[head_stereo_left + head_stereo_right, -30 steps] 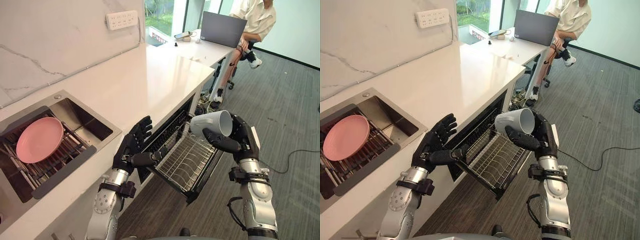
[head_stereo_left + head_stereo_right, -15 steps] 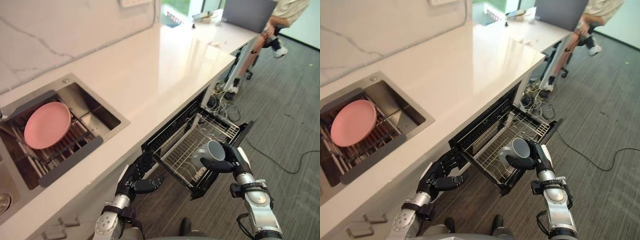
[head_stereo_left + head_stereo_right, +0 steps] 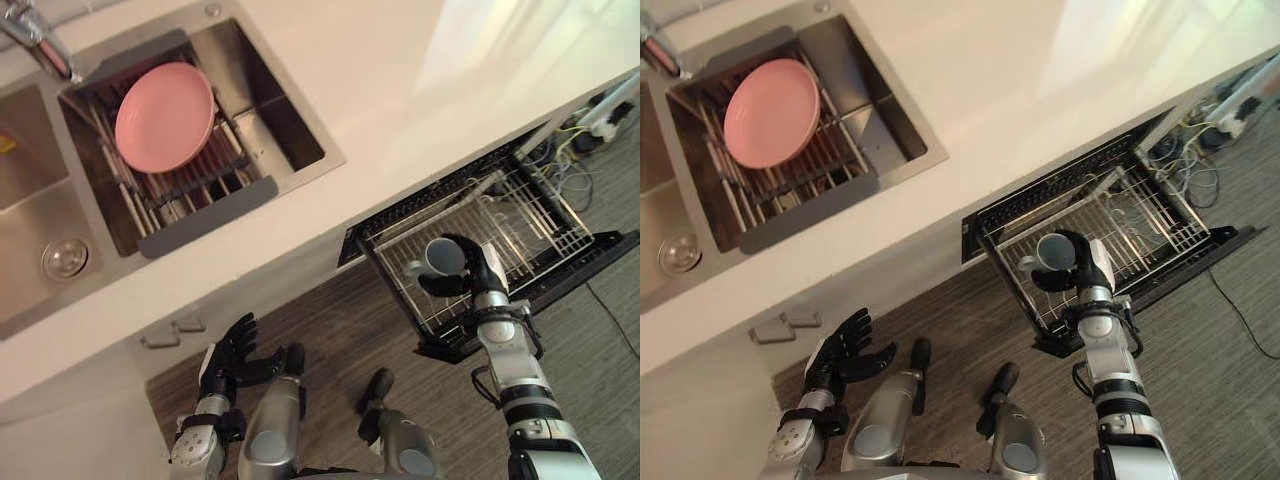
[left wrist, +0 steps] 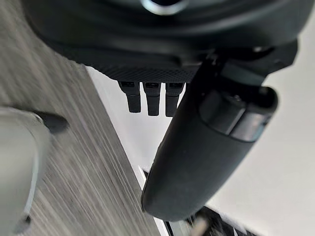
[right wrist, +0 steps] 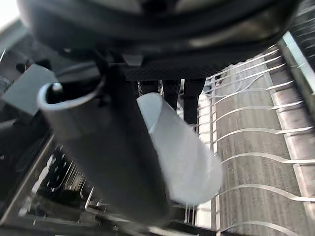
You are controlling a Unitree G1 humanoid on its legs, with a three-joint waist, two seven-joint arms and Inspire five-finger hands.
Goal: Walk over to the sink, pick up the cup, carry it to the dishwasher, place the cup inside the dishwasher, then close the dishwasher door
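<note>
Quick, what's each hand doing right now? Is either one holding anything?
Left hand: open, fingers spread, holding nothing.
Right hand: opening around the cup, over the dishwasher rack.

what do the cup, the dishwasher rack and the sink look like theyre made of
The pale grey cup looks like ceramic or hard plastic: smooth, opaque wall. The wire dishwasher rack is thin metal wire, pale coated or plated. The steel sink looks brushed stainless, with a dull grey sheen.
</note>
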